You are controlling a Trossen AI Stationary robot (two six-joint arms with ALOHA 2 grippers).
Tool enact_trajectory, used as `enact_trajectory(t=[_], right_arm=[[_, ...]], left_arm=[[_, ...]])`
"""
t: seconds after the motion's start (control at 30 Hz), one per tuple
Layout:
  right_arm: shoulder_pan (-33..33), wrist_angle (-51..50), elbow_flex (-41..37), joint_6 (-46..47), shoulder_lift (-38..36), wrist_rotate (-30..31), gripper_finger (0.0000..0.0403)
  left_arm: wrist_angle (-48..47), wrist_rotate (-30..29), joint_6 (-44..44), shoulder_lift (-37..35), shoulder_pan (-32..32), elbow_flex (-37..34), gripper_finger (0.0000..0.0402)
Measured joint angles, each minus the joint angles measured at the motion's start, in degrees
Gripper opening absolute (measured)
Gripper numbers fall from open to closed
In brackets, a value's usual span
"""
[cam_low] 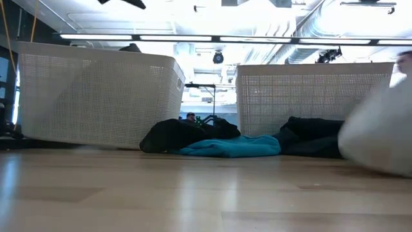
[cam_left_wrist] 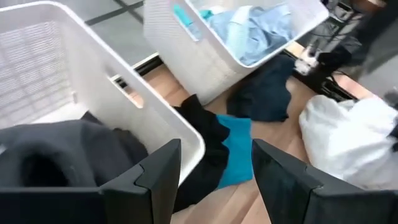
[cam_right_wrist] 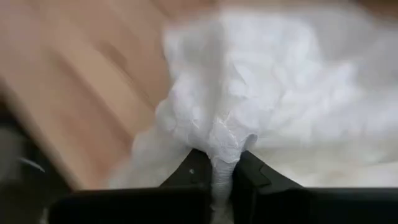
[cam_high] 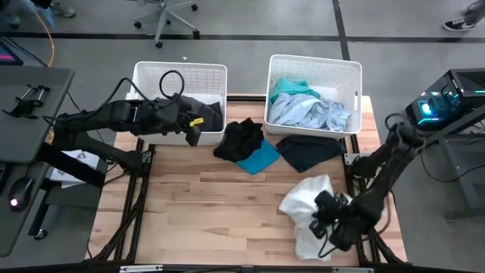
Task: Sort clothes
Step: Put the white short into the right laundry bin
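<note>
Sorting looks roughly half done, by my reckoning: the left white plastic lattice basket [cam_high: 180, 80] at eleven o'clock on the wooden desk [cam_high: 220, 212] already holds a dark grey garment [cam_left_wrist: 68, 155], and the right white lattice basket [cam_high: 314, 70] at one o'clock carries a pale grey-blue garment [cam_high: 311, 112] with a teal one [cam_high: 292, 88] tucked behind it. Still loose on the desk, just in front of the baskets near twelve o'clock: a crumpled black garment [cam_high: 239, 138], a bright blue garment [cam_high: 259, 158] touching it, and a navy garment [cam_high: 307, 150] beside those. Down at five o'clock, the right end effector [cam_right_wrist: 214, 163] has its fingers clamped on a pinch of the white soft garment [cam_high: 309, 208], which bunches up from the desk. The left end effector [cam_left_wrist: 214, 168] hangs over the front rim of the left basket, fingers apart and empty. So four pieces appear left. No brand, label or readable writing shows anywhere.
</note>
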Motion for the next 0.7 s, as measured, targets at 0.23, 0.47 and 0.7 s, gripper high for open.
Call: enact_trajectory(t=[0.23, 0.47, 0.7], right_arm=[[-4.67, -6.15, 12.59, -17.25, -10.07, 19.05, 0.0003], [-15.20, -5.54, 31.50, -49.54, -14.63, 28.81, 0.0002], [-27.19, 10.38, 50.75, -90.07, -14.70, 31.38, 0.0001]], left_arm=[[0.59, -1.73, 1.14, 1.11, -2.93, 0.00, 0.0186], [0.60, -1.77, 1.22, 1.54, -3.89, 0.00, 0.0186], [1.23, -1.77, 1.22, 1.50, -4.40, 0.00, 0.0186]])
